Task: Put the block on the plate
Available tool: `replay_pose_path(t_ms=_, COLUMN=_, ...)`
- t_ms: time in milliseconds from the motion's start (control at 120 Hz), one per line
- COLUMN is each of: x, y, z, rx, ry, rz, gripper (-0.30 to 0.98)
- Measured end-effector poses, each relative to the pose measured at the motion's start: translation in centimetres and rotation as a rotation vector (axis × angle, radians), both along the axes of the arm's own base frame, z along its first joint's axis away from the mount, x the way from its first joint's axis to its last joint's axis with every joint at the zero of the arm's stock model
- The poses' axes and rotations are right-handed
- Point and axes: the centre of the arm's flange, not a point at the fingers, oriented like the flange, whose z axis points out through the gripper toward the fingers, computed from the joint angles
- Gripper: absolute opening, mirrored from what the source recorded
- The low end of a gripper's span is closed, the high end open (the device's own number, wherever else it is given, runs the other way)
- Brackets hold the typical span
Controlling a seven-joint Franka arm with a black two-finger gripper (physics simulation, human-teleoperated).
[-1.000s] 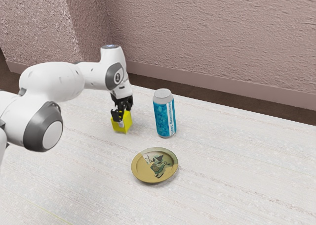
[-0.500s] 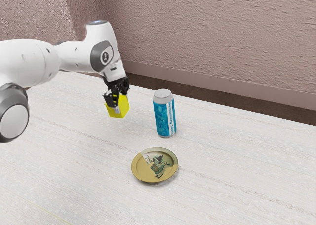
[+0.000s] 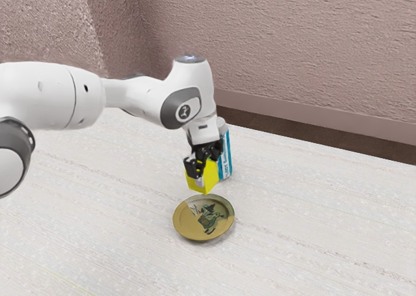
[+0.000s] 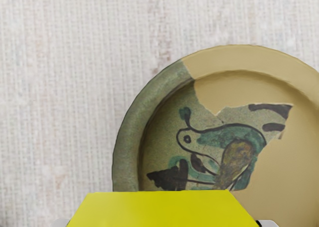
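My gripper [image 3: 203,169] is shut on the yellow block [image 3: 207,179], which hangs in the air just above the far edge of the plate [image 3: 187,225] in the exterior view. The fingers cover part of the block. In the wrist view the yellow block [image 4: 159,209] lies at the lower edge, with a grey fingertip at either side, and it overlaps part of the tan plate [image 4: 249,57] with its painted bird.
A blue and white can [image 3: 225,154] stands behind the gripper and block, partly hidden by them. The pale table [image 3: 312,231] extends around the plate, and a pinkish wall rises beyond.
My gripper has carried the block toward the exterior view's right and nearer the plate, from a spot left of the can. The plate and can have stayed put.
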Motion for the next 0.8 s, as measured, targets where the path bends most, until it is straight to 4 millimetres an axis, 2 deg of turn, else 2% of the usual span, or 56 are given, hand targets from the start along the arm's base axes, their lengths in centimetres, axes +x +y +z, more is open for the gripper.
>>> replay_pose_path(t_ms=275, x=-2.7, y=0.6, z=1.4, rx=0.014, ry=-0.021, rz=0.09, gripper=0.36)
replay_pose_path(t_ms=442, x=-4.9, y=1.1, z=1.4, rx=0.02, ry=-0.016, rz=0.138, gripper=0.37)
replay_pose_path(t_ms=542, x=-5.1, y=1.2, z=0.4, rx=0.027, ry=-0.011, rz=0.162, gripper=0.37)
replay_pose_path(t_ms=800, x=-4.5, y=1.1, z=-3.7, rx=0.041, ry=0.009, rz=0.211, gripper=0.37)
